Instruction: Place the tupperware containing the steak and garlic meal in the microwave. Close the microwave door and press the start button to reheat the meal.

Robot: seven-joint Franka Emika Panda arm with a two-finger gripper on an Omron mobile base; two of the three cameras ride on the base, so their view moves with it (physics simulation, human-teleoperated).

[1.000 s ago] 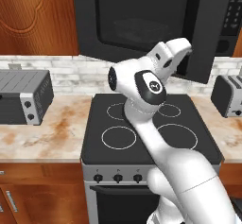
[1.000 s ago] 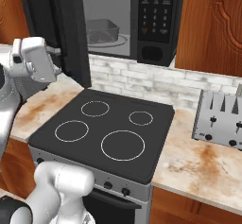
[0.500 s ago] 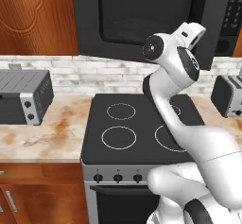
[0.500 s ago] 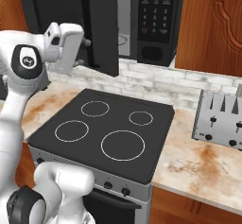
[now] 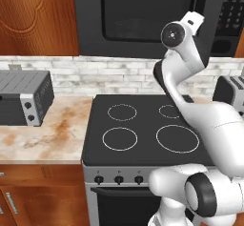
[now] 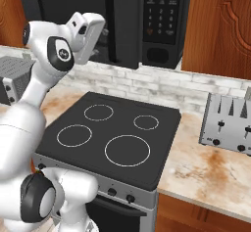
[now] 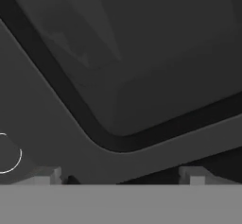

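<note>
The black microwave [image 5: 224, 39] hangs above the stove, its keypad [image 6: 164, 11] on the right. The microwave door [image 5: 143, 15] [image 6: 127, 25] lies almost flat against the front, covering the cavity. My gripper [image 5: 194, 21] [image 6: 94, 28] is raised against the door's outer face near its free edge. In the hand view the gripper [image 7: 118, 176] stands open with nothing between its tips, and the tinted window [image 7: 142, 53] sits right in front of them. The tupperware, steak and garlic are hidden behind the door.
A black four-burner stove [image 5: 143, 129] lies below the microwave. A silver toaster oven [image 5: 24, 98] stands on the left counter, and a toaster [image 6: 228, 123] on the right. Wooden cabinets [image 6: 220, 25] flank the microwave.
The arm has swung up and toward the microwave, and the door has swung from wide open to nearly flat against the front. The cavity that showed earlier is now covered.
</note>
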